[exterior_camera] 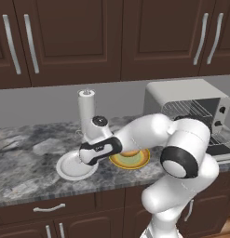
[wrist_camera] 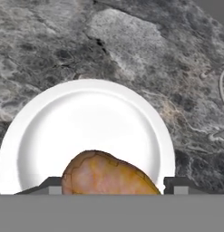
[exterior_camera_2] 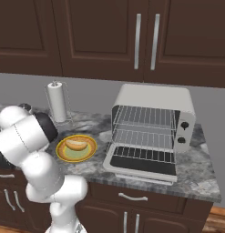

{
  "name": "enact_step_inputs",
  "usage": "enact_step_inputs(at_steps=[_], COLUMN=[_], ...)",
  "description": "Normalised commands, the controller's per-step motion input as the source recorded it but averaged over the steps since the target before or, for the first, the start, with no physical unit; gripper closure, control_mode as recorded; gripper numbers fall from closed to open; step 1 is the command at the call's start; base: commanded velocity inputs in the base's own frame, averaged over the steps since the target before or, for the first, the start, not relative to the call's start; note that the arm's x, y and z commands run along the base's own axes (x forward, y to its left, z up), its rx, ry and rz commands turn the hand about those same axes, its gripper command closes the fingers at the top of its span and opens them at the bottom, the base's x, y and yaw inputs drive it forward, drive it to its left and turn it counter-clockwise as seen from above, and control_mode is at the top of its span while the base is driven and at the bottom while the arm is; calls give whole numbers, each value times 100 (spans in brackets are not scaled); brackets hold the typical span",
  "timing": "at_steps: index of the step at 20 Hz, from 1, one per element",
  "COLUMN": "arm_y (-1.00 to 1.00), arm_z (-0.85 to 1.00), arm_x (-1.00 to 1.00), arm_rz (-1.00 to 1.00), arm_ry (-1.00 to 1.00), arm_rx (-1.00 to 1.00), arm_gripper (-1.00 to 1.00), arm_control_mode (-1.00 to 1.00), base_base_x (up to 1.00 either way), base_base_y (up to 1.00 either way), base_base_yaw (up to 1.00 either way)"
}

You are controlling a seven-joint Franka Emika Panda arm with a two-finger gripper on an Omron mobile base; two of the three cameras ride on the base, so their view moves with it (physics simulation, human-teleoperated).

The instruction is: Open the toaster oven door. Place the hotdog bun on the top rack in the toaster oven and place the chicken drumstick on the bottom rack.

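Between the tool's spread fingertips lies the chicken drumstick, resting on a white plate; the jaws stand wide, flanking it without clamping it. Beside the tool, toward the oven, the hotdog bun sits on a yellow-green plate. Farther along the bench, the toaster oven has its door folded down flat, with the top rack and bottom rack bare. Behind the tool stands a paper towel roll.
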Motion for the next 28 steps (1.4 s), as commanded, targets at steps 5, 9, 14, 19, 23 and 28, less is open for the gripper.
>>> enact_step_inputs(at_steps=[5,9,14,19,23,28], arm_y=[-12,-2,-13,-31,-34,-37], arm_z=[41,41,39,30,31,23], arm_x=[-6,-14,-15,-21,-28,-30], arm_rz=[-1,-7,-10,-3,0,0], arm_ry=[3,0,3,11,5,1], arm_rx=[0,-2,-1,0,0,-2], arm_gripper=[100,100,100,100,100,100], arm_control_mode=[-100,-100,-100,-100,-100,-100], base_base_x=[0,0,0,0,0,0], base_base_y=[0,0,0,0,0,0], base_base_yaw=[0,0,0,0,0,0])
